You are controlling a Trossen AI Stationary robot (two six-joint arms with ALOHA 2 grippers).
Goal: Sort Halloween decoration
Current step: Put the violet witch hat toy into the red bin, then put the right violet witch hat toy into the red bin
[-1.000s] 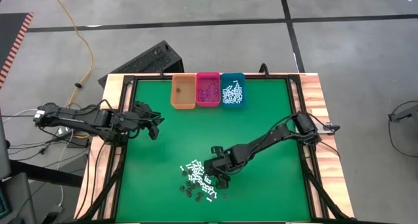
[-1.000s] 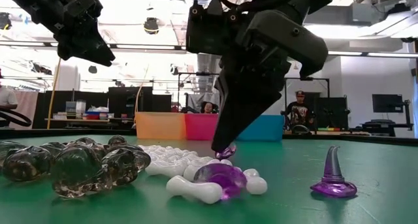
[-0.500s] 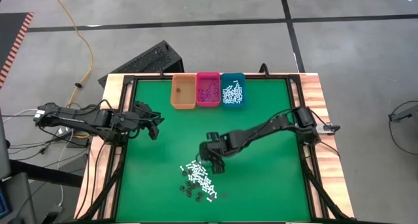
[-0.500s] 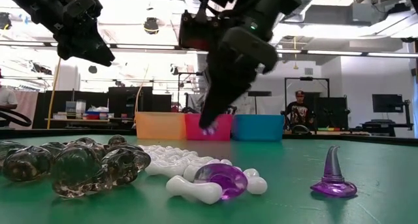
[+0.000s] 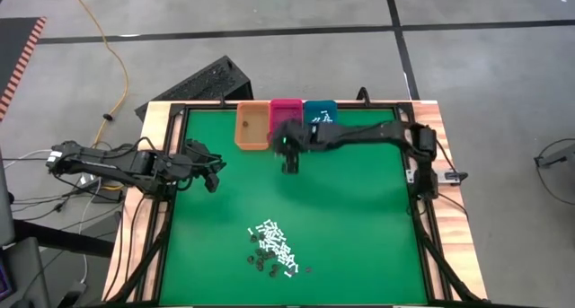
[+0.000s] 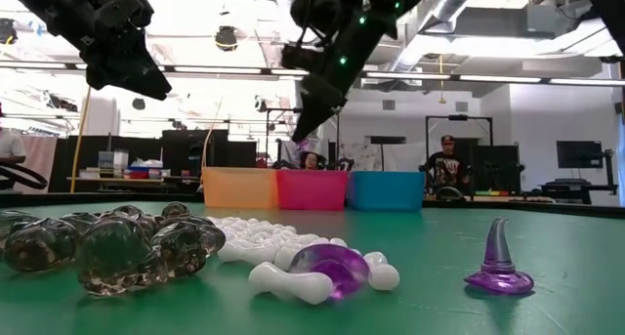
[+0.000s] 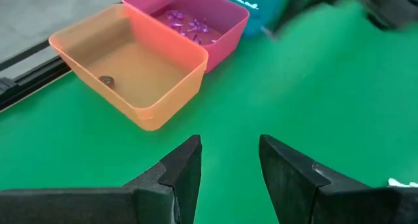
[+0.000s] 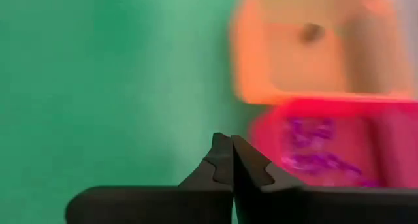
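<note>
right hand (image 5: 291, 165) pinched together, I've swung it from the pile to the pink bin (image 5: 287, 108) | left hand (image 5: 212, 181) apart, parked | Halloween decoration (image 5: 274, 250) mostly still heaped mid-tabletop; purple drop looks next

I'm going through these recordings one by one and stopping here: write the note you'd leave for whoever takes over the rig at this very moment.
Right gripper: shut, in the air just in front of the pink bin; whether a piece is pinched cannot be seen.
Left gripper: open, empty, waiting at the table's left side.
Done: purple bits in the pink bin, white sticks in the teal bin, one dark bit in the orange bin.
Left: a mixed pile near the front edge, white, purple and dark; one purple cone lies apart.
</note>
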